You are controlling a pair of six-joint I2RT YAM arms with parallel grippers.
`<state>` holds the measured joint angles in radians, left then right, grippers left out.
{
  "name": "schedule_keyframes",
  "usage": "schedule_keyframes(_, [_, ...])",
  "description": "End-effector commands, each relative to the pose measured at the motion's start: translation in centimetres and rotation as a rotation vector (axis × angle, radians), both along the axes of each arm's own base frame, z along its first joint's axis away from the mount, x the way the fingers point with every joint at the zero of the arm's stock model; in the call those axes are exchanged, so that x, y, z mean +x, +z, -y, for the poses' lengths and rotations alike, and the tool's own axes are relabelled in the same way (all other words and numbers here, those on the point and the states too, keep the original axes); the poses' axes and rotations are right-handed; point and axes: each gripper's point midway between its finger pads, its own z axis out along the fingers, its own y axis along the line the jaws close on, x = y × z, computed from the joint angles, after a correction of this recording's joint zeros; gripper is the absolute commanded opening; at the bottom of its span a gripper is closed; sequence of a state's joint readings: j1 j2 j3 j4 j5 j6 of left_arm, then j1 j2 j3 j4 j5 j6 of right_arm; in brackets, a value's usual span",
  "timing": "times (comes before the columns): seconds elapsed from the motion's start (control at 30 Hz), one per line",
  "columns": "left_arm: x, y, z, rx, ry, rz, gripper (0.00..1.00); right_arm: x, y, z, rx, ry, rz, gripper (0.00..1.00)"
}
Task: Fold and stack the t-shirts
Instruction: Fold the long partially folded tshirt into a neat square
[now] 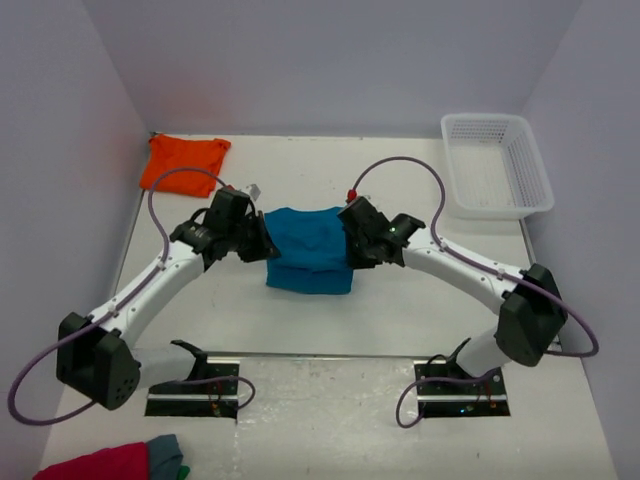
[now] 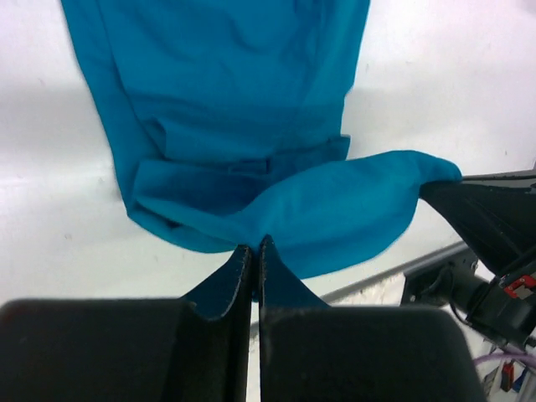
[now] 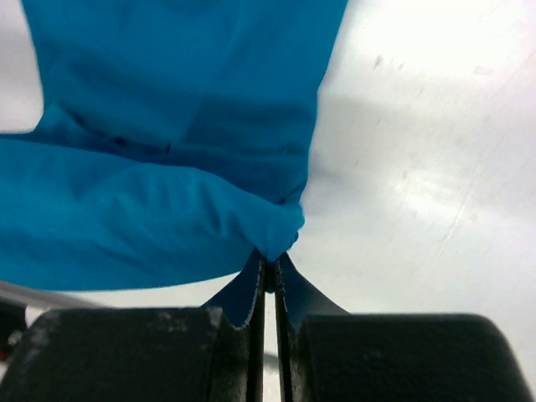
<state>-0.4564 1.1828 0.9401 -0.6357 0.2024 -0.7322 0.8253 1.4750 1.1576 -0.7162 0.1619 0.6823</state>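
Note:
The teal-blue t-shirt (image 1: 308,250) lies partly folded at the table's middle. My left gripper (image 1: 266,243) is shut on its left edge and my right gripper (image 1: 350,243) is shut on its right edge; both hold a fold of it lifted above the lower layers. In the left wrist view the cloth (image 2: 251,126) is pinched at my gripper (image 2: 255,247). In the right wrist view the cloth (image 3: 167,126) bunches at my gripper (image 3: 270,261). The orange t-shirt (image 1: 183,162) lies folded at the back left corner.
A white plastic basket (image 1: 496,165) stands at the back right. A crimson-pink cloth (image 1: 95,464) and a grey cloth (image 1: 166,454) lie at the near left edge. The arm bases (image 1: 195,388) sit at the near edge.

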Motion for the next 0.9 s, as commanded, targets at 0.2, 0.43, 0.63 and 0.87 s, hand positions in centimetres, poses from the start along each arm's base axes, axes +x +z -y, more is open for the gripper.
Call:
schedule_keyframes(0.2, [13.3, -0.2, -1.4, 0.029, 0.066, 0.101, 0.0, 10.8, 2.0, 0.2, -0.013, 0.053, 0.071, 0.0])
schedule_keyframes(0.43, [20.6, -5.3, -1.4, 0.065, 0.088, 0.045, 0.0, 18.4, -2.7, -0.9, 0.01, 0.082, -0.034, 0.0])
schedule_keyframes(0.63, [28.6, -7.1, -1.6, 0.038, 0.064, 0.196, 0.0, 25.4, -2.9, -2.0, 0.026, 0.128, 0.023, 0.16])
schedule_keyframes(0.87, [29.9, -0.6, -5.4, 0.171, 0.18, 0.407, 0.14, 30.8, 3.6, 0.0, 0.001, 0.127, 0.305, 0.78])
